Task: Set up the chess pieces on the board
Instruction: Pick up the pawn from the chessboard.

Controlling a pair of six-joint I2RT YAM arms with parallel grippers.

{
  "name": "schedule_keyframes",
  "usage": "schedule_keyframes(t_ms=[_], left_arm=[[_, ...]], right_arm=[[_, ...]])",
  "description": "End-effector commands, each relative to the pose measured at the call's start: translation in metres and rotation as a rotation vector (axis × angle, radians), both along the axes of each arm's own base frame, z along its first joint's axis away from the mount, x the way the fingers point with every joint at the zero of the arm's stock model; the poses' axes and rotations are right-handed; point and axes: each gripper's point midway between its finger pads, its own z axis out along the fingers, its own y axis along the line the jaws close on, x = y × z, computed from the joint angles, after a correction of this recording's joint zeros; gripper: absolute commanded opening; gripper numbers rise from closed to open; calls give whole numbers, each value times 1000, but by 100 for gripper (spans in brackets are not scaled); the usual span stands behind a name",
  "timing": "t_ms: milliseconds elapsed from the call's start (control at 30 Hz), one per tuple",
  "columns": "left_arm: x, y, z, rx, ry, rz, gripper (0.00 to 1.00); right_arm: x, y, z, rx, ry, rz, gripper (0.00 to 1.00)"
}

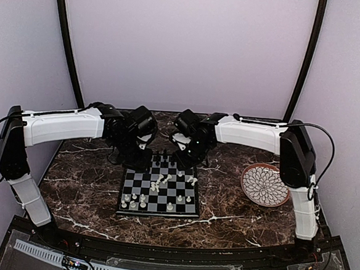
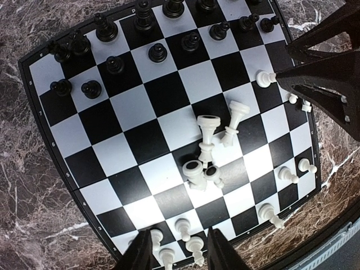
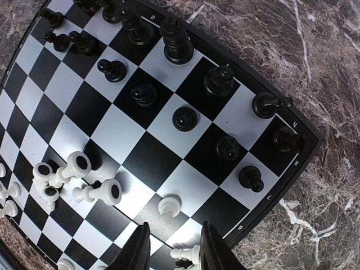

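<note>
The board [image 1: 141,183] lies in the middle of the table. Black chess pieces [image 2: 157,53] stand in two rows on its far side. Several cream-white pieces [image 2: 209,147] lie toppled in a heap at mid-board, and others stand along the near rows. My left gripper [image 2: 180,256] hovers open over the board's edge, with white pawns [image 2: 184,227] below the gap. My right gripper [image 3: 174,253] is open above the board's right side. A white piece [image 3: 191,253] lies on its side between the fingers, close to the right one. An upright white pawn [image 3: 169,205] stands just ahead of them.
A round petal-patterned plate [image 1: 264,185] sits on the marble table at the right. Both arms meet over the board's far edge, the right gripper [image 2: 320,84] showing as a dark shape in the left wrist view. A few white pawns [image 2: 304,165] stand near the rim.
</note>
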Motion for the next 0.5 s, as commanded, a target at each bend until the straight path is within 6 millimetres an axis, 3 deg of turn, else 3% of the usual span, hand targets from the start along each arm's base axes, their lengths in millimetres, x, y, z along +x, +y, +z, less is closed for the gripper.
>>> schedule_keyframes(t_ms=[0,233,467], left_arm=[[0,8,18,3,-29,0,36],[-2,12,19,10,-30,3,36],[-4,15,18,11,-32,10,36]], right_arm=[[8,8,-2,9,-7,0,33],[8,5,-19,-15,16,-1,32],[5,7,-24,-5,39,4,14]])
